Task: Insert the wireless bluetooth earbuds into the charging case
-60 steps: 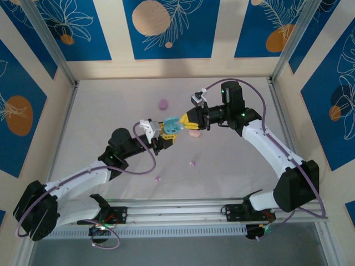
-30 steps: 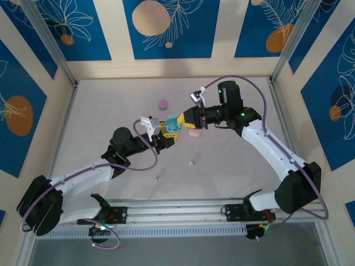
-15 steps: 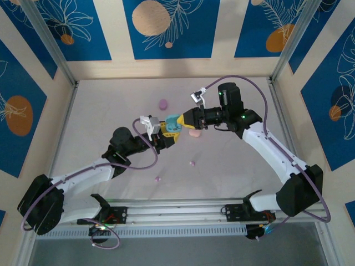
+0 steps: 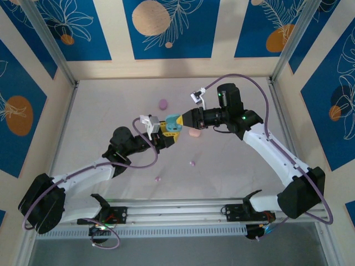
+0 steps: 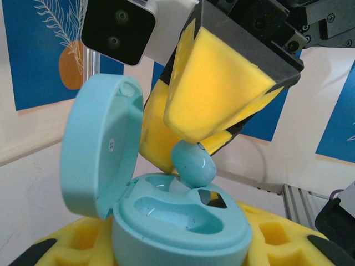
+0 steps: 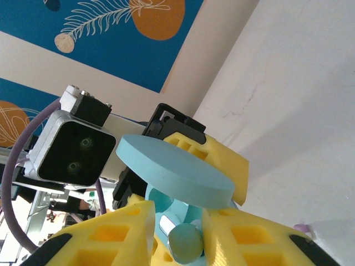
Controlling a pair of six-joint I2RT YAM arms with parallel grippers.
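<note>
Your left gripper [image 4: 168,133] clamps the open blue case [image 5: 177,221]. The right gripper [image 6: 177,227] brackets a likely light, slick blue earbud [image 5: 192,164], grip unclear. Pinch its rounded sides.

Pale table [image 4: 100,122] carries a purple case [image 4: 163,103], pink case [image 4: 195,133], two tiny buds [image 4: 192,163].

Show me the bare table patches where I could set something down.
Bare table: far left, between the left rail and the purple case; near right, between the purple buds and the right arm. Crowded: the centre, where the left gripper and right gripper meet at the blue case, beside the pink case.
</note>
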